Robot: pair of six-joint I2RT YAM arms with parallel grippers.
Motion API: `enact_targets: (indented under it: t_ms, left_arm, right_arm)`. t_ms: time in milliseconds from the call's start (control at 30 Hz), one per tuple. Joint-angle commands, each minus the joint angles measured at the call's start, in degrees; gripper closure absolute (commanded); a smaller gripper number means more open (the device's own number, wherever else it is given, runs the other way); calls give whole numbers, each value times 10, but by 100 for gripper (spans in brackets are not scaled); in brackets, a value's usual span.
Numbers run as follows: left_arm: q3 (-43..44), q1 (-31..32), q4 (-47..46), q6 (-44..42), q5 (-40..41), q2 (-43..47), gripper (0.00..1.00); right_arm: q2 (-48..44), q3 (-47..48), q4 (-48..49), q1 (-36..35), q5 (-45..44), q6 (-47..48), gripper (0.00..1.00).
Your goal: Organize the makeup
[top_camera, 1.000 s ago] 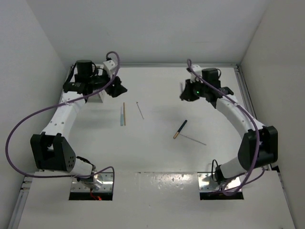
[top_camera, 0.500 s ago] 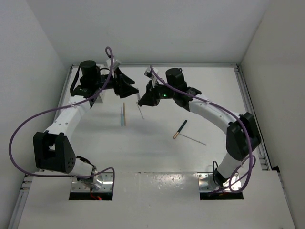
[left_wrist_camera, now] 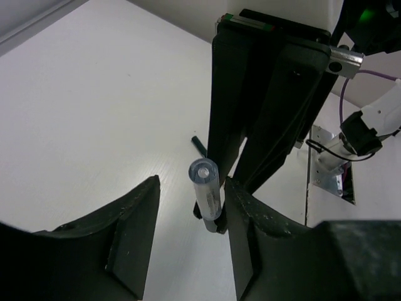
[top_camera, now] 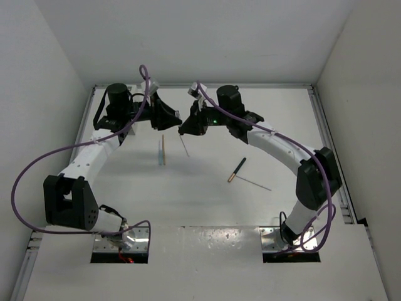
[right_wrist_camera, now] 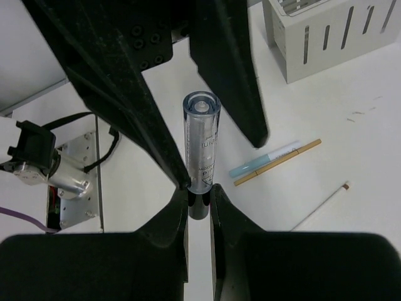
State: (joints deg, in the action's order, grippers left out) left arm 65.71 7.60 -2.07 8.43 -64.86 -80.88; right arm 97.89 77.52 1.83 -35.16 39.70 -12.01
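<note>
right gripper (right_wrist_camera: 199,204): clenched on clear black-based plastic tube (right_wrist_camera: 202,141) | left gripper (left_wrist_camera: 191,191): parted, straddling tube, not clamped

Over the far middle of the table (top_camera: 200,207), the right gripper (top_camera: 186,127) pinches a clear tube (right_wrist_camera: 201,141) that fills part of the gap between the parted fingers of the left gripper (top_camera: 175,119), so nothing can pass there. Below them lie the pale blue stick (top_camera: 160,153), the tan stick (top_camera: 163,148) and the thin silvery stick (top_camera: 184,145); the near table surface gives wide room.
</note>
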Motion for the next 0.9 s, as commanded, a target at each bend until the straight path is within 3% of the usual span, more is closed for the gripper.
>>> enact_targets:
  t_ms: [0,67,100,233,267,300,367,400,433,500,533,567,700,733,833,867]
  left_arm:
    - [-6,4,-71,42,0,20,48]
    - [-6,4,-76,48,0,20,46]
    - [-6,4,-76,48,0,20,50]
    - [-11,4,-71,38,-6,20,78]
    - [-11,4,-71,38,-6,20,93]
    - [-11,-1,-65,32,-6,25,100]
    - [-11,-1,-53,26,1,25,100]
    - [-11,-9,-48,20,9,25,100]
    - [-11,-16,-48,20,17,25,100]
    - [-5,-35,-48,13,44,25,100]
    - [5,-42,-43,-4,86,25,100]
    - [6,-50,-43,-4,112,25,100]
    - [38,-81,-51,-112,290,6,100]
    - [38,-92,-68,-126,386,-1,100]
    - [49,-118,-137,-168,500,-50,100]
    - [57,-126,-144,-176,500,-67,100]
  right_arm:
    - [8,31,11,-13,17,10,100]
    - [9,25,14,-13,17,8,100]
    - [8,21,16,-15,16,5,100]
    - [8,21,22,-14,15,4,100]
    - [8,22,21,-13,13,4,100]
    - [8,22,20,-13,13,4,100]
    - [8,20,17,-14,1,0,99]
    - [8,19,17,-6,-7,-15,88]
    - [6,17,18,-5,-20,-21,56]
    - [6,5,20,10,-37,-46,35]
    - [2,-3,21,21,-55,-51,8]
    - [2,-6,22,32,-63,-57,0]
    - [-8,-33,23,67,-111,-96,0]
    - [-8,-36,22,78,-114,-106,0]
    - [-15,-48,-1,98,-115,-95,0]
    - [-19,-57,-12,104,-118,-92,0]
